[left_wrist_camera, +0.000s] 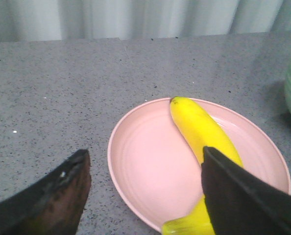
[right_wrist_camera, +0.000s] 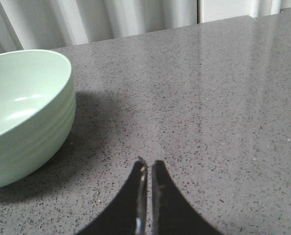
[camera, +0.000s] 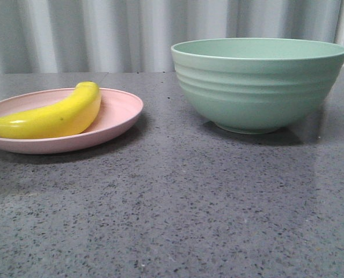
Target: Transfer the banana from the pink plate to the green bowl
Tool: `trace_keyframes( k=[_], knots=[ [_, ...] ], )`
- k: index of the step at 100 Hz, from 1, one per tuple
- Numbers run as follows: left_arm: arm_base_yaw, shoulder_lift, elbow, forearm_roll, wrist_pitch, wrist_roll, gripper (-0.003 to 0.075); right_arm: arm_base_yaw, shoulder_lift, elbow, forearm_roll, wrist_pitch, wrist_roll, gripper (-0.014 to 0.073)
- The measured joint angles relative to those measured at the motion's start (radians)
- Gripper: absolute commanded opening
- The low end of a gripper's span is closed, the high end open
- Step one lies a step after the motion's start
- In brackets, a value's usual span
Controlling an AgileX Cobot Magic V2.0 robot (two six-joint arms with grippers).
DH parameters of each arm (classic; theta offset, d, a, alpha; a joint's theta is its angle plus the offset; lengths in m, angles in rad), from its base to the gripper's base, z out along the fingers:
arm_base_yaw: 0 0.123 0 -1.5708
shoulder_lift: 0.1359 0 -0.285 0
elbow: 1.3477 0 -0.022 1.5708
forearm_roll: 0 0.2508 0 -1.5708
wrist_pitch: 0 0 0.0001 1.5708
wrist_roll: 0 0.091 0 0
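Item: banana (left_wrist_camera: 203, 131), lying in plate (left_wrist_camera: 145, 169), not yet gripped.
L fingers (left_wrist_camera: 145, 171): spread wide above plate; one finger (left_wrist_camera: 243, 196) over banana's near half, other (left_wrist_camera: 62, 188) over desk (left_wrist_camera: 62, 98) outside the rim.
R fingers (right_wrist_camera: 147, 181): together, nothing between, beside bowl (right_wrist_camera: 23, 112).
Risks: L fingers sit off-centre w/ banana (glossy, curved), so closing may pinch one edge & squirt it out, or tip the plate.

The banana (camera: 50, 119) lies on the pink plate (camera: 123, 110), at about 9 o'clock on the table (camera: 178, 214) in the front view (its far end pointing toward 1 o'clock). The green bowl (camera: 259, 84) stands at 3 o'clock from the plate, near but apart. A curtain (camera: 102, 32) hangs behind, at 12 o'clock.
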Motion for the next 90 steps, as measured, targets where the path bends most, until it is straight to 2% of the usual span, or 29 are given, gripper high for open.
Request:
trace_keyframes(
  k=[67, 90],
  knots=[
    [-0.062, 0.076, -0.026, 0.026, -0.008, 0.019, 0.0442, 0.000, 0.000, 0.000, 0.000, -0.002, 0.000, -0.0073],
    [-0.100, 0.214, -0.164, 0.042, 0.144, 0.030, 0.0443, 0.000, 0.001, 0.000, 0.000, -0.006, 0.000, -0.0073]
  ],
)
